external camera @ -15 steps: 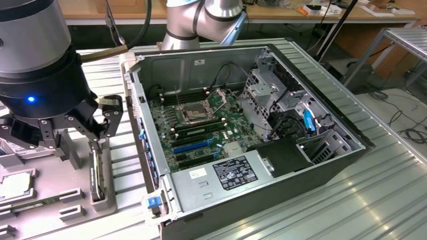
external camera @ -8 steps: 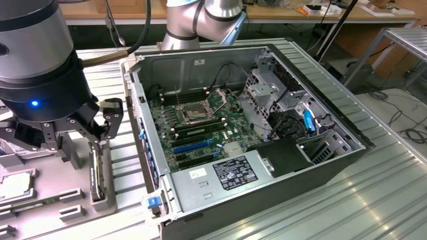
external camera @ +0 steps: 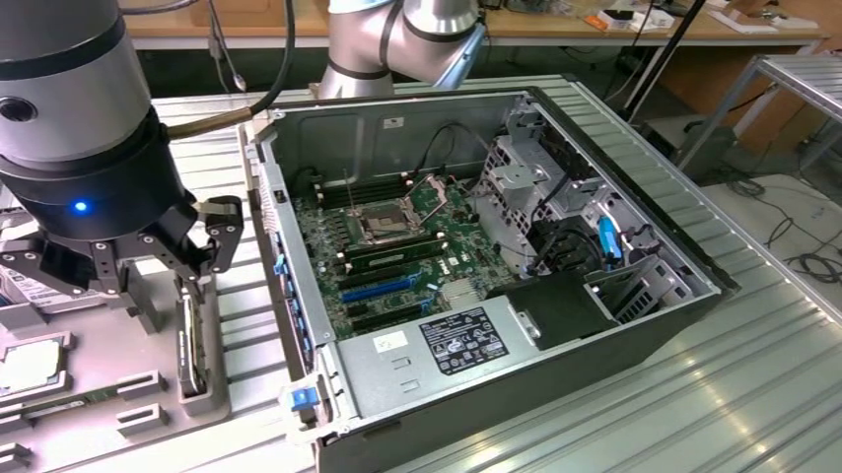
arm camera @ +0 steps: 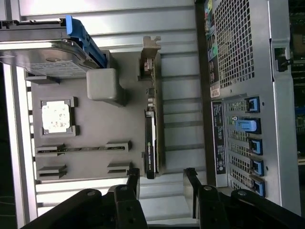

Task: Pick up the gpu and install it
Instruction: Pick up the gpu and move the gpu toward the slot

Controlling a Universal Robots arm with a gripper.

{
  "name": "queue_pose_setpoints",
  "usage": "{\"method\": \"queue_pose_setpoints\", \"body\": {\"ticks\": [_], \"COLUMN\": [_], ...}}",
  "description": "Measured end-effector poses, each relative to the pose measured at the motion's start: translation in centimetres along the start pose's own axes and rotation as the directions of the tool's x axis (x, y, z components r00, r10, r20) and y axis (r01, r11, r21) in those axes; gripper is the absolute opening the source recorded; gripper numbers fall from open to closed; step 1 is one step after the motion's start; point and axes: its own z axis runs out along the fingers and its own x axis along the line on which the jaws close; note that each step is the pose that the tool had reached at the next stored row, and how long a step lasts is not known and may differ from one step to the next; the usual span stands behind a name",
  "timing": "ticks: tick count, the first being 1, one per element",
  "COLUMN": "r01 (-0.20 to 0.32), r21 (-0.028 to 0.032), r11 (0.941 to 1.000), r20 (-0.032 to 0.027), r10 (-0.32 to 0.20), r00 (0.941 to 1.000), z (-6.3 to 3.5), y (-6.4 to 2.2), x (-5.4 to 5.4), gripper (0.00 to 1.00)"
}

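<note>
The gpu [arm camera: 151, 129] stands on its edge in a slot of the grey holder tray [arm camera: 100, 129], its silver bracket [arm camera: 151, 47] at one end. In the exterior view the gpu [external camera: 193, 345] shows as a thin dark card left of the computer case. My gripper [external camera: 145, 268] hangs just above the tray, over the card's far end, and is open. The wrist view has my gripper [arm camera: 162, 181] spread with one black fingertip [arm camera: 134, 177] near the card's end and nothing between the fingers.
The open computer case [external camera: 684, 296] lies on the metal table with its motherboard [external camera: 394, 246] and blue slots [external camera: 382, 288] exposed. On the tray are a processor [arm camera: 56, 117], a memory stick [arm camera: 81, 149] and a hard drive [arm camera: 47, 52] with blue rails.
</note>
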Motion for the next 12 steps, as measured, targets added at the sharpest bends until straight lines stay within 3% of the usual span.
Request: {"method": "queue_pose_setpoints", "body": {"ticks": [12], "r01": [0.0], "r21": [0.0008], "r11": [1.0], "r20": [0.0], "r10": [0.0], "r00": [1.0], "z": [1.08], "y": [0.49], "x": [0.07], "gripper": [0.5]}}
